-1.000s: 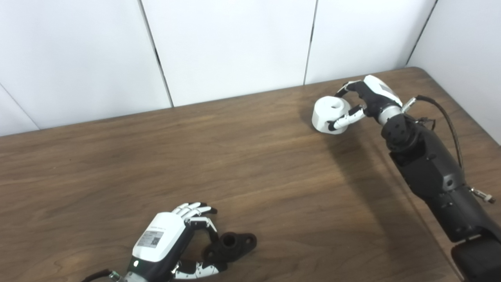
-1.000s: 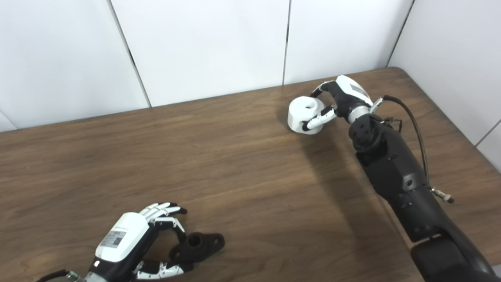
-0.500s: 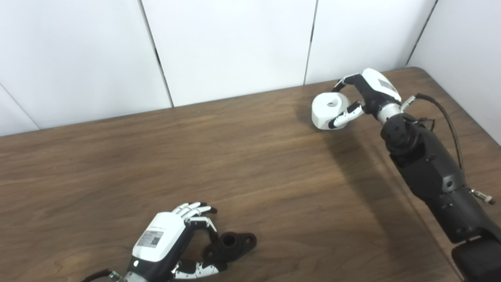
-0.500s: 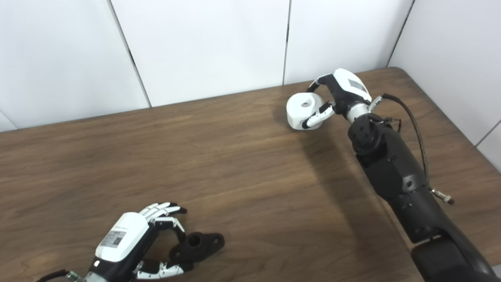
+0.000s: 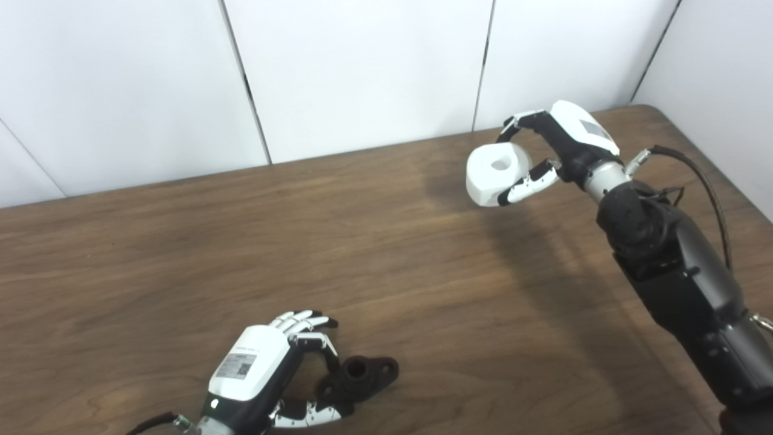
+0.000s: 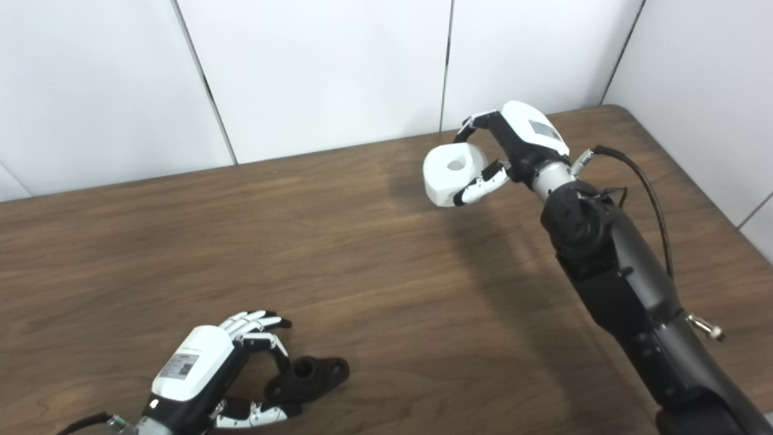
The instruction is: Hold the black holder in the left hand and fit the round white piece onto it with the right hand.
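Brown wooden table (image 5: 181, 241); white panelled wall (image 5: 362, 72) behind.

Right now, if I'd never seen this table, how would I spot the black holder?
Start at the wooden table and look to its near edge on the left side. There the left hand curls around the black holder, a small dark part with a round hole on top. It is the only black piece lying on the table; the white piece is held far off.
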`<state>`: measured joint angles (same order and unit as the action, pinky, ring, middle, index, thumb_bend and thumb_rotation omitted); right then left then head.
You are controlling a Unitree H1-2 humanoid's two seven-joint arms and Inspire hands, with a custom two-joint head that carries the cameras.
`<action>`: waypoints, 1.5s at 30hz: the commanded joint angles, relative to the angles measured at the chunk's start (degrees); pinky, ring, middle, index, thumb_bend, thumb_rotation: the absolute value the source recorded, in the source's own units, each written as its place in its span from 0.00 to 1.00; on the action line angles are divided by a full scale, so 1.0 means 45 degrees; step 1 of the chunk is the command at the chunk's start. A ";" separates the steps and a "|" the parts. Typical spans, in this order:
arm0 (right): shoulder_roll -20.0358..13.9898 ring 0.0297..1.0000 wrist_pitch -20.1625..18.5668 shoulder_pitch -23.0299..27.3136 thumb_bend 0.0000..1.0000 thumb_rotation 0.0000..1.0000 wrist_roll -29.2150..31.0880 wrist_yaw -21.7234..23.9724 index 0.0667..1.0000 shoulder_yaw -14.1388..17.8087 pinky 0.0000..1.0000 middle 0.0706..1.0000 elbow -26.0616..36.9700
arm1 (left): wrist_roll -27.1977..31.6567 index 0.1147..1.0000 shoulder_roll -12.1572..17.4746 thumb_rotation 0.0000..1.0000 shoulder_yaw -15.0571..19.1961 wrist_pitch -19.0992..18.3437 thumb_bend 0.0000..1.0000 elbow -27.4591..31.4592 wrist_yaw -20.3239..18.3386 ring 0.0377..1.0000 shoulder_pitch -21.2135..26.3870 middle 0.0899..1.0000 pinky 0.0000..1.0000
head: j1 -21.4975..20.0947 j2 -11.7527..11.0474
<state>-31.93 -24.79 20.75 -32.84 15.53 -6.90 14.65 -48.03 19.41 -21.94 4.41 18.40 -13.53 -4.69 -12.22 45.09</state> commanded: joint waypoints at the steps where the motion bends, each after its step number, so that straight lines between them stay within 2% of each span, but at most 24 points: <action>1: -0.0114 0.90 -0.0272 0.0203 0.52 0.13 0.0126 0.0337 0.45 0.0233 0.82 0.80 0.0979 | -0.0543 0.42 0.0114 0.06 -0.0168 -0.0729 0.51 -0.0625 -0.0839 0.88 -0.0184 0.81 0.87 | 0.0090 0.0039; 3: 0.0089 0.90 -0.0430 0.0014 0.52 0.13 0.0247 0.0820 0.45 0.0373 0.84 0.79 0.1643 | -0.0676 0.42 0.0060 0.06 -0.0203 -0.0787 0.51 -0.0586 -0.0920 0.88 -0.0174 0.81 0.87 | 0.0234 0.0098; 6: 0.0731 0.91 -0.0470 -0.0337 0.52 0.13 0.0144 0.1888 0.45 0.0862 0.89 0.80 0.2615 | -0.0788 0.42 -0.0067 0.06 -0.0217 -0.0930 0.51 -0.0489 -0.1033 0.88 -0.0181 0.81 0.87 | 0.0345 0.0190; 9: 0.1409 0.92 -0.0471 -0.0806 0.52 0.13 -0.0231 0.2944 0.45 0.1173 0.89 0.80 0.3614 | -0.0829 0.42 -0.0139 0.06 -0.0247 -0.1011 0.51 -0.0417 -0.1138 0.88 -0.0157 0.81 0.88 | 0.0495 0.0330; 19: 0.2755 0.94 -0.0470 -0.2249 0.52 0.14 -0.0864 0.4725 0.44 0.0889 0.85 0.81 0.5624 | -0.1070 0.42 -0.0315 0.06 -0.0293 -0.1207 0.51 -0.0152 -0.1439 0.88 -0.0084 0.81 0.87 | 0.0850 0.0750; 24: 0.2993 0.95 -0.0457 -0.2613 0.53 0.14 -0.0845 0.5101 0.44 0.0475 0.86 0.81 0.6298 | -0.1140 0.42 -0.0400 0.06 -0.0345 -0.1356 0.51 -0.0076 -0.1587 0.88 -0.0006 0.81 0.87 | 0.1020 0.0927; 31: 0.3322 0.96 -0.0456 -0.2966 0.53 0.14 -0.0528 0.5272 0.44 0.0184 0.96 0.81 0.6807 | -0.1299 0.42 -0.0485 0.06 -0.0443 -0.1497 0.51 -0.0031 -0.1684 0.88 0.0059 0.81 0.87 | 0.1193 0.1035; 38: 0.3729 0.95 -0.0445 -0.3077 0.52 0.14 -0.0639 0.5208 0.44 -0.0172 0.87 0.80 0.7090 | -0.1402 0.42 -0.0578 0.06 -0.0494 -0.1568 0.51 -0.0007 -0.1814 0.88 0.0105 0.81 0.87 | 0.1310 0.1113; 45: 0.4066 0.95 -0.0365 -0.3119 0.52 0.14 -0.0539 0.4951 0.44 -0.0558 0.86 0.80 0.7150 | -0.1456 0.42 -0.0617 0.06 -0.0607 -0.1670 0.51 -0.0002 -0.1838 0.88 0.0179 0.81 0.87 | 0.1359 0.1141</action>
<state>-13.94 -26.97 5.64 -35.52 39.59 -9.38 44.97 -52.81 16.20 -23.41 -1.49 20.52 -18.29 -2.99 -6.06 50.19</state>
